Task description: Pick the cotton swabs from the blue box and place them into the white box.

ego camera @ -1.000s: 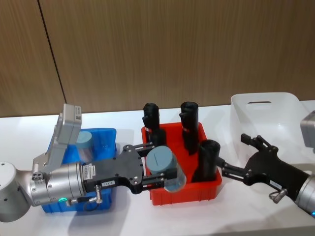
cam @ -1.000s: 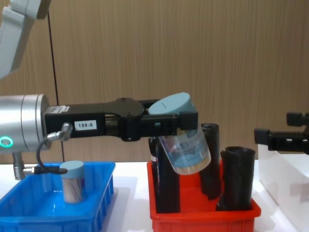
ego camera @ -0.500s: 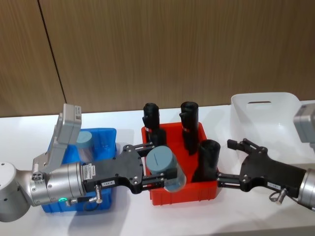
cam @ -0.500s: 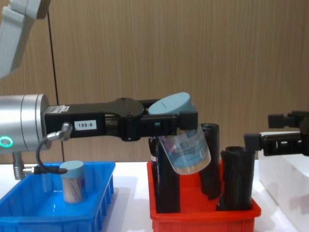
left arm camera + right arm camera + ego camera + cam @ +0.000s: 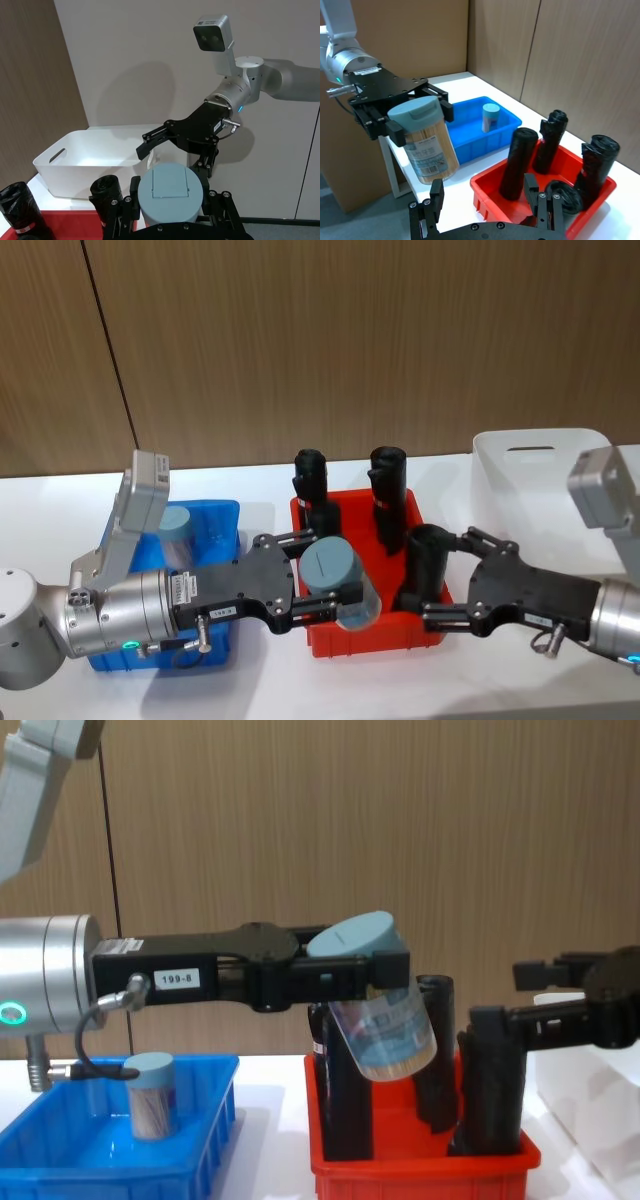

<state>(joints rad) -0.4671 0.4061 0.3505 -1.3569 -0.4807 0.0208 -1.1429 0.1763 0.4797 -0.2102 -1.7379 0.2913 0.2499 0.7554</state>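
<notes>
My left gripper [image 5: 335, 597] is shut on a jar of cotton swabs [image 5: 340, 583], a clear jar with a pale-blue lid. It holds the jar tilted above the front left of the red bin [image 5: 362, 638]; the chest view shows the jar [image 5: 380, 1020] well above the bin floor. A second jar [image 5: 175, 526] stands in the blue box [image 5: 218, 512] at the left. My right gripper [image 5: 443, 573] is open over the red bin's front right corner, to the right of the held jar and apart from it. The white box [image 5: 540, 472] stands at the far right.
Four tall black rolls [image 5: 387, 490] stand upright in the red bin between the blue box and the white box. The front right roll [image 5: 490, 1085] is right by my right gripper's fingers. A wooden wall runs behind the white table.
My right gripper has moved left from near the white box to the red bin's front right corner, closer to the held jar. The left gripper and its jar have not moved.
</notes>
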